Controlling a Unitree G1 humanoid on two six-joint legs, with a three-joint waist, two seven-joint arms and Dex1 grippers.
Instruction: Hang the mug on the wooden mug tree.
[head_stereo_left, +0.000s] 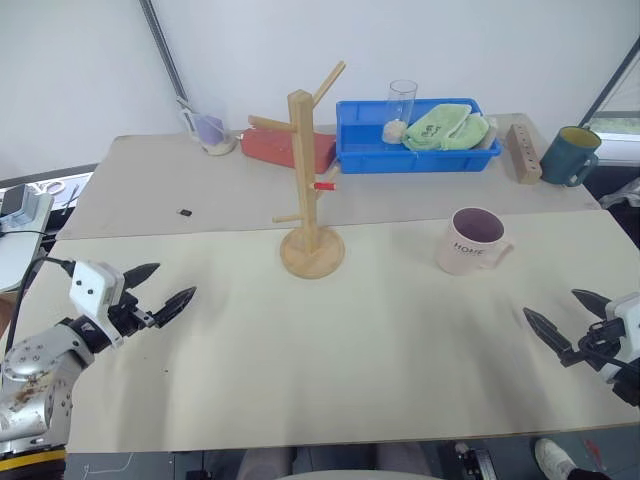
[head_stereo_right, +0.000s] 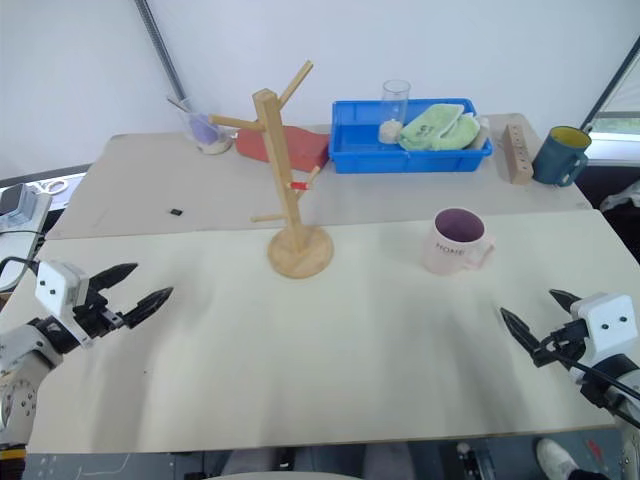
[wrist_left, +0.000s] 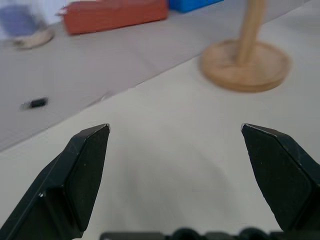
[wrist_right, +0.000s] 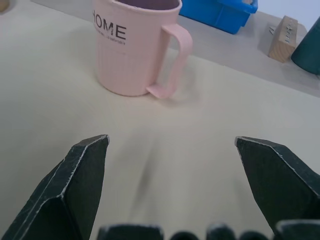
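A: Mug (head_stereo_left: 470, 242) stood upright on the table (head_stereo_left: 350, 360), right of the mug tree (head_stereo_left: 308, 180), untouched.

B: Right gripper (head_stereo_left: 570, 328) gaped empty nearby; left gripper (head_stereo_left: 158, 290) too. Pinching the rim could probably tip it.

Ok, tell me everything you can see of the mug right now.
The mug is pale pink and looks ceramic, with dark "HOME" lettering on its side and a mauve inside. It stands upright on the table, to the right of the wooden mug tree and apart from it. Its single handle points toward the robot's right. Nothing touches it but the table; nothing shows inside it.
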